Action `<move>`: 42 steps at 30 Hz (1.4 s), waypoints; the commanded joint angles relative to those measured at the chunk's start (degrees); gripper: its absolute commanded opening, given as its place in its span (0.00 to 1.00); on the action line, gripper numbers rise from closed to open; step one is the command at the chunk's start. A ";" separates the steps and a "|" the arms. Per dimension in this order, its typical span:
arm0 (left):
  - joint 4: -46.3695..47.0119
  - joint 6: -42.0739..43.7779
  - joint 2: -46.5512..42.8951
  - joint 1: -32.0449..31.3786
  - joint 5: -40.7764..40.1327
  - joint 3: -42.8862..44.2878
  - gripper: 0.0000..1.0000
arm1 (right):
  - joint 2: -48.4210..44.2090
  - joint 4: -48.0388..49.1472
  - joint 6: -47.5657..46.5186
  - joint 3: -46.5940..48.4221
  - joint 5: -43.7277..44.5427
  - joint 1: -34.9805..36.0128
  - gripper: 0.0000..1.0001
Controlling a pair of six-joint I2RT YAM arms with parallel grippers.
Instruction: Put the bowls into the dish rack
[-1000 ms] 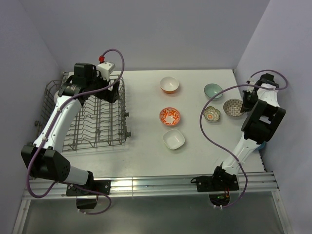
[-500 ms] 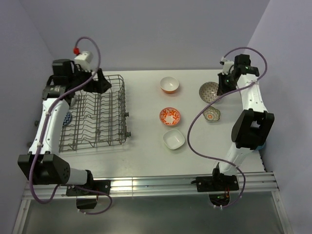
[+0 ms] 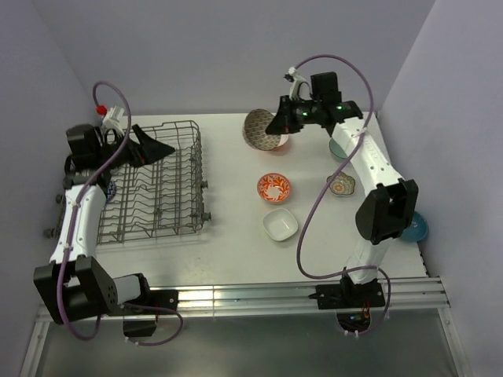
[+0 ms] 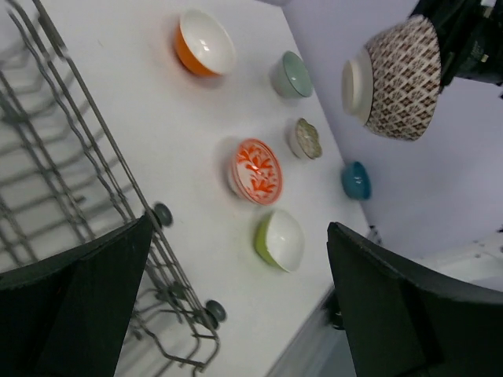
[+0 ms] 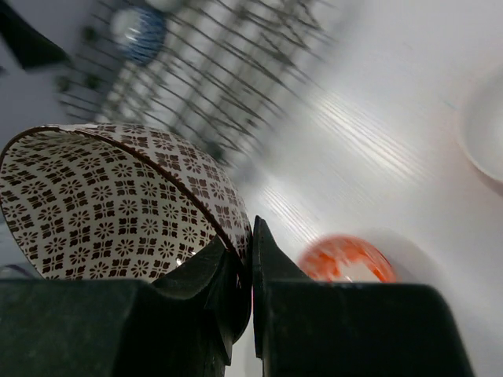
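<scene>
I see the left gripper (image 3: 159,146) hovering over the far edge of the dish rack (image 3: 169,208), jaws spread wide and holding nothing. The rack is grey wire, rectangular, with rows of upright tines. A small blue-patterned bowl (image 3: 110,189) shows at its left edge; I cannot tell whether it sits inside. Step in hand, as I judge it: carrying one bowl across to the rack. The brown-lattice bowl (image 3: 259,129), glazed, round and deep, hangs tipped on its side above the far middle of the surface (image 3: 236,243). The right gripper (image 3: 280,123) pinches its rim, jaws narrow on the thin wall. The next move calls for a sweep leftward, then handing the bowl over to the open left gripper. Waiting on the surface: orange bowl (image 4: 203,43), red-orange patterned bowl (image 3: 273,187), square bowl (image 3: 280,225), pale green bowl (image 4: 292,75), scalloped bowl (image 3: 341,184).
</scene>
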 commanded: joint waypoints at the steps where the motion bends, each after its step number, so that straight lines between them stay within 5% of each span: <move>1: 20.62 -21.14 -5.64 -0.26 5.25 -10.44 1.00 | 1.89 20.62 16.11 -2.19 -12.06 3.04 0.00; 9: 38.38 -35.32 -12.15 -4.91 -0.81 -22.67 0.99 | 5.32 31.88 25.80 -5.36 -14.26 12.00 0.00; 20: 45.61 -46.41 -11.54 -14.32 -8.46 -25.40 0.99 | 6.72 30.86 25.28 -8.27 -11.81 17.37 0.00; 32: 34.20 -39.38 -9.87 -18.89 -10.92 -19.60 0.99 | 7.78 28.22 22.56 -7.83 -9.97 18.78 0.00; 42: 30.15 -38.77 -8.73 -19.60 -11.19 -16.97 0.89 | 7.78 27.08 21.16 -7.57 -8.03 19.39 0.00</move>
